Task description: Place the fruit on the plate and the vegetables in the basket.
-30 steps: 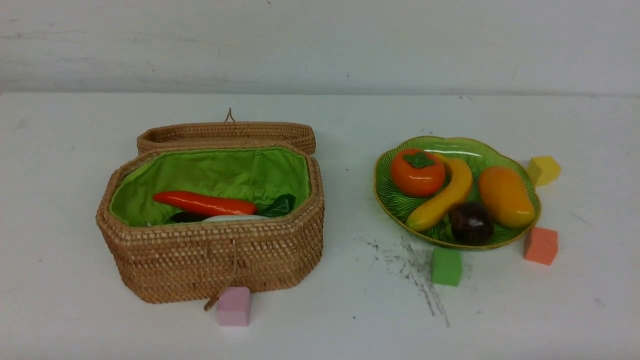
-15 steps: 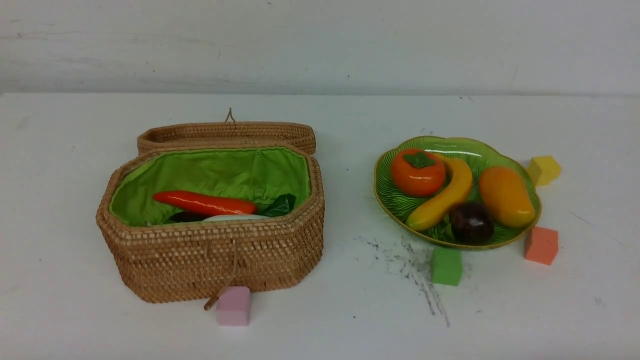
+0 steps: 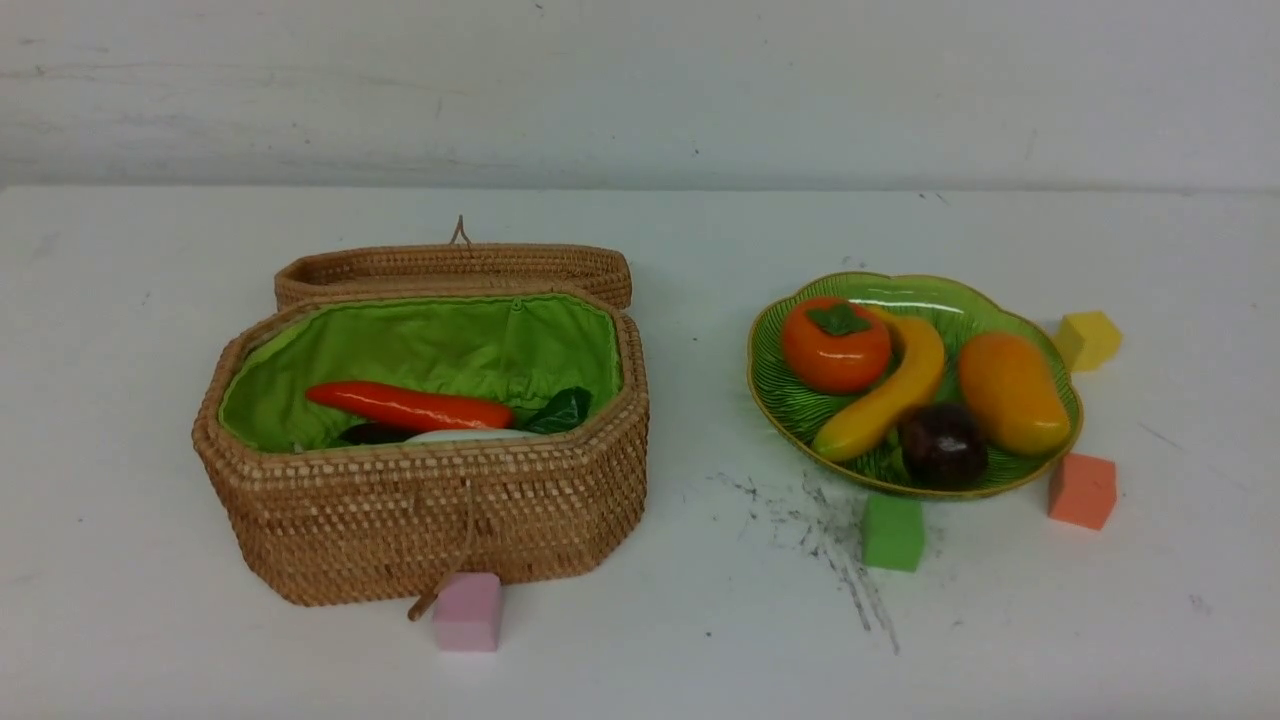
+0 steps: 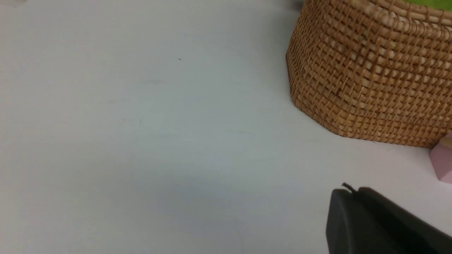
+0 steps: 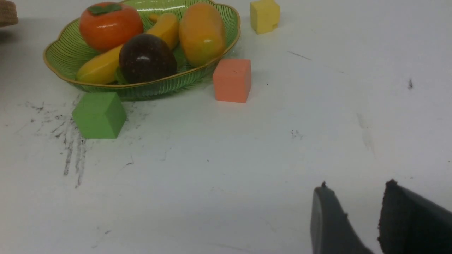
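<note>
The wicker basket (image 3: pixel 430 520) stands open at the left, lid folded back. Inside lie the carrot (image 3: pixel 405 407), a sliver of the white radish (image 3: pixel 465 436) and a dark bit of the eggplant (image 3: pixel 372 435). The green plate (image 3: pixel 775 395) at the right holds the persimmon (image 3: pixel 835 345), banana (image 3: pixel 885 395), mango (image 3: pixel 1010 393) and mangosteen (image 3: pixel 942 447). Neither gripper shows in the front view. The left gripper (image 4: pixel 349 192) is shut and empty above the table near the basket (image 4: pixel 370 77). The right gripper (image 5: pixel 356 192) is open and empty, well short of the plate (image 5: pixel 60 63).
Foam cubes lie on the white table: pink (image 3: pixel 467 612) at the basket's front, green (image 3: pixel 892 533) and orange (image 3: pixel 1081 491) by the plate's front, yellow (image 3: pixel 1090 340) behind it. Black scuff marks (image 3: pixel 830 550) streak the table.
</note>
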Controlling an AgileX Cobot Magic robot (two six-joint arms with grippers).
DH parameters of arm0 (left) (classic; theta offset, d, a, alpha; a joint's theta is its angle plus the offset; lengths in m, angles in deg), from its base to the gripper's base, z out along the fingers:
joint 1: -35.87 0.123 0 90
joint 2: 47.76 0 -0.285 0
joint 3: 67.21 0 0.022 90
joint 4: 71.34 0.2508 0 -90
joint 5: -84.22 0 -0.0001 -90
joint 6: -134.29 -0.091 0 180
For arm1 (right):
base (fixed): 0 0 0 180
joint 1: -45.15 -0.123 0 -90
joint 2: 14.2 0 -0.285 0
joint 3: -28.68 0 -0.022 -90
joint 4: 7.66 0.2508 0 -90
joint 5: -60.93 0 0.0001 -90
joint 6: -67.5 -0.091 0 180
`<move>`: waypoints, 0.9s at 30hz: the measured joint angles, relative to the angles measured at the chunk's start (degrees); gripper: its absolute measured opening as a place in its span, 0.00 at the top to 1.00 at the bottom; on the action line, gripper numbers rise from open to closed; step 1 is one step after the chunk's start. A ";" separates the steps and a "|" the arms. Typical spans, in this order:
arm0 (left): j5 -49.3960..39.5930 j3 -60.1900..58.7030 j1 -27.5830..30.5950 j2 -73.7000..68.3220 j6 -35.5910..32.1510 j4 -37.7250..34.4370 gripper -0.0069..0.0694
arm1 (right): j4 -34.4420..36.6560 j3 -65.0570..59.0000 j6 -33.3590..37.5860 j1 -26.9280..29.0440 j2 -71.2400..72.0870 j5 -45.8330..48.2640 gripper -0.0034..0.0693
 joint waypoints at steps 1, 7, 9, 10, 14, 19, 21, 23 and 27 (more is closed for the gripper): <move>0.00 0.00 0.00 0.00 0.00 0.00 0.91 | 0.00 0.00 0.00 0.00 0.00 0.00 0.63; 0.00 0.00 0.00 0.00 0.00 0.00 0.90 | 0.00 0.00 0.00 0.00 0.00 0.00 0.63; 0.00 0.00 0.00 0.00 0.00 0.00 0.90 | 0.00 0.00 0.00 0.00 0.00 0.00 0.63; 0.00 0.00 0.00 0.00 0.00 0.00 0.90 | 0.00 0.00 0.00 0.00 0.00 0.00 0.63; 0.00 0.00 0.00 0.00 0.00 0.00 0.90 | 0.00 0.00 0.00 0.00 0.00 0.00 0.63; 0.00 0.00 0.00 0.00 0.00 0.00 0.89 | 0.00 0.00 0.00 0.00 0.00 0.00 0.62; 0.00 0.00 0.00 0.00 0.00 0.00 0.89 | 0.00 0.00 0.00 0.00 0.00 0.00 0.62; 0.00 0.00 0.00 0.00 0.00 0.00 0.89 | 0.00 0.00 0.00 0.00 0.00 0.00 0.62; 0.00 0.00 0.00 0.00 0.00 0.00 0.88 | 0.00 0.00 0.00 0.00 0.00 0.00 0.62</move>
